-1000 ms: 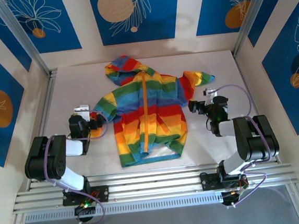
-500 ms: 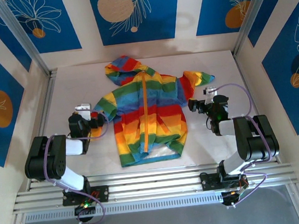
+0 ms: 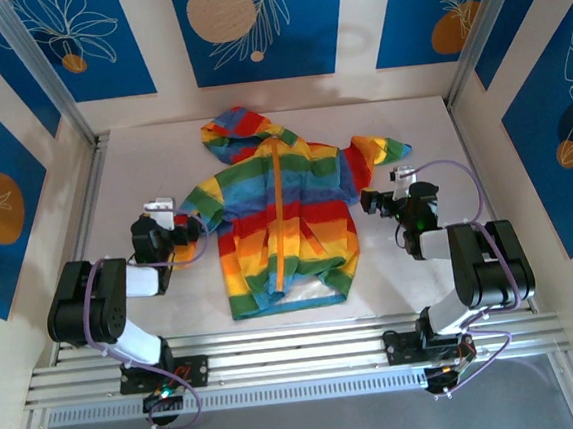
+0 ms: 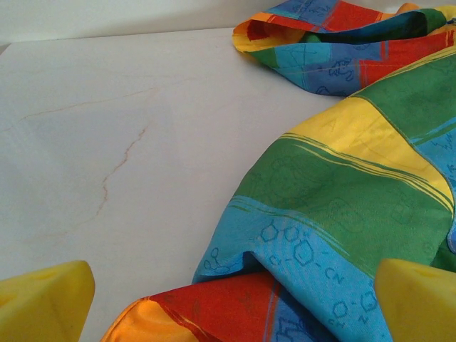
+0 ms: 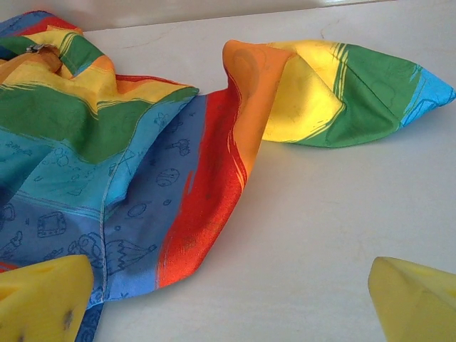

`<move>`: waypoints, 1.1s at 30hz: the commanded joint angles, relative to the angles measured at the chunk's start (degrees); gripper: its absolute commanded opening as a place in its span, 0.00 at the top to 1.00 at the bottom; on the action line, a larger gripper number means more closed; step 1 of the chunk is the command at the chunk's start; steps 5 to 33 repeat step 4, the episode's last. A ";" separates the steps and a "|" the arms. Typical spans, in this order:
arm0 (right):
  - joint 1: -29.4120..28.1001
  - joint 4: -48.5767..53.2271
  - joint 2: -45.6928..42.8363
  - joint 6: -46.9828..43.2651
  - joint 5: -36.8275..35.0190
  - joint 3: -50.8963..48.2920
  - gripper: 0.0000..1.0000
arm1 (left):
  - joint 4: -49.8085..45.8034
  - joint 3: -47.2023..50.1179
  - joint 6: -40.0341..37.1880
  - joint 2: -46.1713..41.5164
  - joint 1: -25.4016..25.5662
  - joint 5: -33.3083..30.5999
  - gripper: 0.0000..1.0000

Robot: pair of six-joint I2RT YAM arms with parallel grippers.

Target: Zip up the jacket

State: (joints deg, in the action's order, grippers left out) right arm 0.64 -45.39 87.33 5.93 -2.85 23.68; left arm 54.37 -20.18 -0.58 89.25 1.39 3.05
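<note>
Jaws both gape empty; overhead shows the jacket (image 3: 312,222) and its zipper line (image 3: 278,205), wrist cameras sleeve folds (image 4: 342,206)

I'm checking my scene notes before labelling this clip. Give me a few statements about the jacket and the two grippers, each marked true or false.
1. The jacket lies on the table with its hood toward the far wall. True.
2. The left gripper is shut on the jacket. False: its jaws stand open, gripping nothing.
3. The right gripper is open beside the jacket. True.
4. The jacket is plain blue. False: it has rainbow stripes.
5. An orange zipper runs down its front. True.
</note>
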 commanded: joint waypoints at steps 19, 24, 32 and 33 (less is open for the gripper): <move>1.55 -0.67 -0.06 0.22 4.35 0.23 0.01 | 0.12 -0.91 -0.91 0.35 -0.51 1.63 0.00; 1.55 -0.67 -0.06 0.22 4.35 0.23 0.01 | 0.12 -0.91 -0.91 0.35 -0.51 1.63 0.00; 1.55 -0.67 -0.06 0.22 4.35 0.23 0.01 | 0.12 -0.91 -0.91 0.35 -0.51 1.63 0.00; 1.55 -0.67 -0.06 0.22 4.35 0.23 0.01 | 0.12 -0.91 -0.91 0.35 -0.51 1.63 0.00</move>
